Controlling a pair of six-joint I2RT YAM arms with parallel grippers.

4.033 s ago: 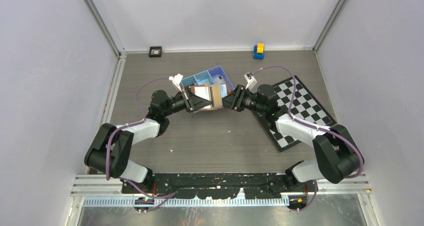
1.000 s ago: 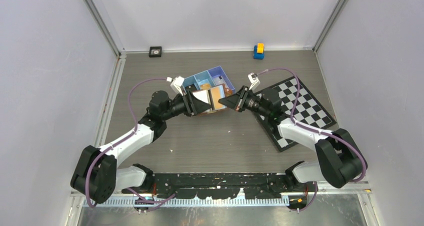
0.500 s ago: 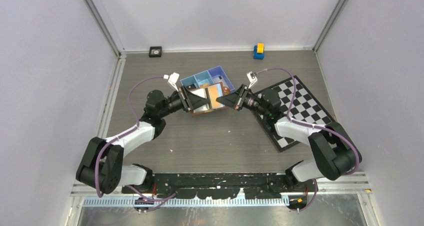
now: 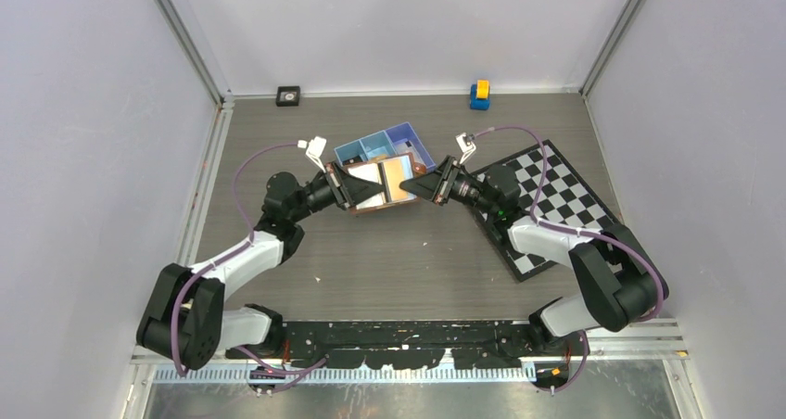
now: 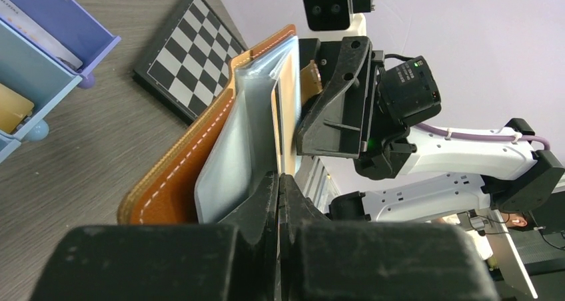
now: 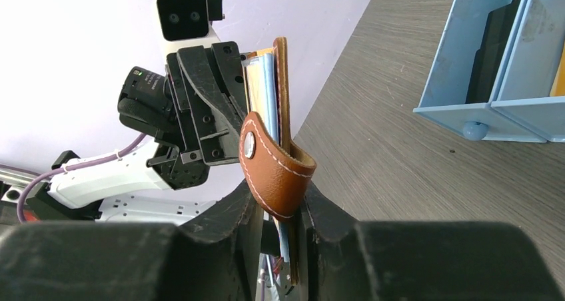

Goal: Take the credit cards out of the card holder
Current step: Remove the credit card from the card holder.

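The brown card holder (image 4: 394, 184) hangs open in the air between my two grippers, in front of the blue tray. My right gripper (image 6: 276, 211) holds its spine end, and the strap clasp (image 6: 273, 168) curls over the fingers. The holder's stitched cover (image 5: 176, 174) and pale blue sleeves (image 5: 233, 148) face the left wrist view. My left gripper (image 5: 278, 181) is shut on a thin credit card (image 5: 286, 101), seen edge-on and sticking out of the holder. From above, an orange face (image 4: 399, 175) and a whitish one (image 4: 371, 171) show between the left gripper (image 4: 380, 190) and the right gripper (image 4: 408, 192).
A blue three-compartment tray (image 4: 408, 139) stands just behind the grippers, with items inside; it also shows in the right wrist view (image 6: 506, 61). A black-and-white chequered board (image 4: 556, 206) lies to the right. A small yellow-and-blue block (image 4: 479, 95) and a small black object (image 4: 288, 95) sit at the back wall.
My left gripper has moved only a little and the gap to the right gripper is about the same. The right gripper has risen a little and turned.
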